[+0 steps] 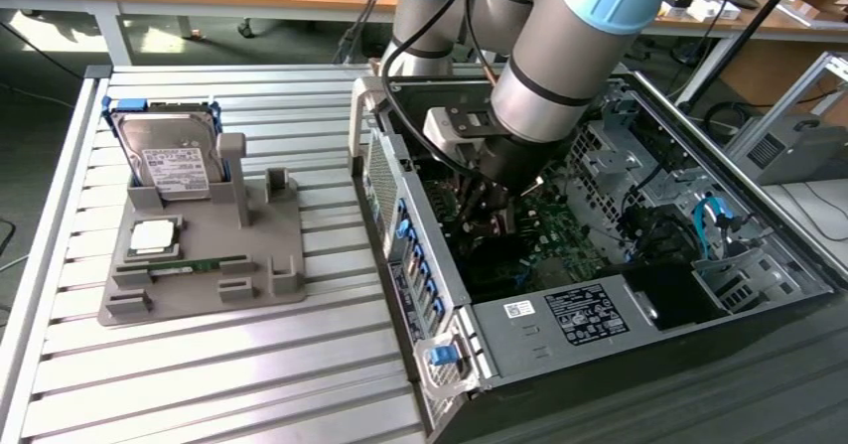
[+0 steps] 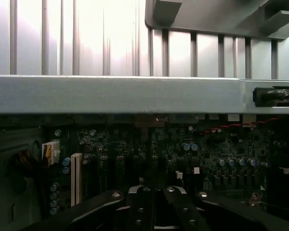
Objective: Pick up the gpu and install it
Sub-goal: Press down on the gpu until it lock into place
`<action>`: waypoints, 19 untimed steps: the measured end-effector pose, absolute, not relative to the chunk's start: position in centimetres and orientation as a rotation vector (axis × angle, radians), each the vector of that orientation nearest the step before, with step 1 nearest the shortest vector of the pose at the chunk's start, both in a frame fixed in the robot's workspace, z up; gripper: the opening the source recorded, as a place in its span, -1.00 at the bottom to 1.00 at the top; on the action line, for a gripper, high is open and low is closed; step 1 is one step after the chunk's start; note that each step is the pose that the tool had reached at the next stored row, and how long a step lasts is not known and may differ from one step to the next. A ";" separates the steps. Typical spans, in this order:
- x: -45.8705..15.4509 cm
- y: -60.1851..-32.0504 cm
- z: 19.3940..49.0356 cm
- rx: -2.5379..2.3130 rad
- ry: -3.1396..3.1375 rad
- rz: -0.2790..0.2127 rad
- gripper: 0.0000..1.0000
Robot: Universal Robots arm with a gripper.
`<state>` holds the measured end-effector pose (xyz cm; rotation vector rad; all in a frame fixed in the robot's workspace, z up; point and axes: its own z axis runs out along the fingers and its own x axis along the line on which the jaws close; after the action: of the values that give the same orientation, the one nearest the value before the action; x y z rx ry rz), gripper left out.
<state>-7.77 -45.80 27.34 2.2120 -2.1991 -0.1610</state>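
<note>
In the exterior view, the robot arm [image 1: 570,57] reaches down from the far side into the open computer case [image 1: 438,265], which lies on its side at the exterior view's right. The gripper [image 1: 494,211] is low inside the case, just above the motherboard [image 1: 563,230], near the case wall that faces the tray. Its jaws are closed narrow. The gpu cannot be told apart from the dark parts around the fingers, so I cannot tell whether it is already seated on the board, but it is not between them. On the slatted table [image 1: 199,384], at the exterior view's left and well apart from the gripper, the grey tray [image 1: 199,295] holds the hard drive [image 1: 170,161] upright at its far end. The square processor [image 1: 153,233] lies flat nearer, and the green memory stick [image 1: 186,263] lies just beside it. In the wrist view, the gripper [image 2: 155,207] shows two dark fingers [image 2: 142,207] pressed together with no card visible between them. Beyond them spreads the motherboard [image 2: 183,149] with a white connector [image 2: 76,178] and rows of capacitors. The pale rim of the computer case [image 2: 115,94] runs across beyond the board, and past it lie the table [image 2: 62,38] and a corner of the tray [image 2: 207,14].
</note>
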 end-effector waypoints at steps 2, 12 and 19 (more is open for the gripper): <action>-7.8 -45.8 27.2 2.212 -2.199 -0.162 -0.79; -8.0 -45.9 27.1 2.212 -2.199 -0.162 -0.79; -8.3 -46.2 27.1 2.213 -2.199 -0.163 -0.79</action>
<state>-8.27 -46.16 27.12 2.2127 -2.1992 -0.1626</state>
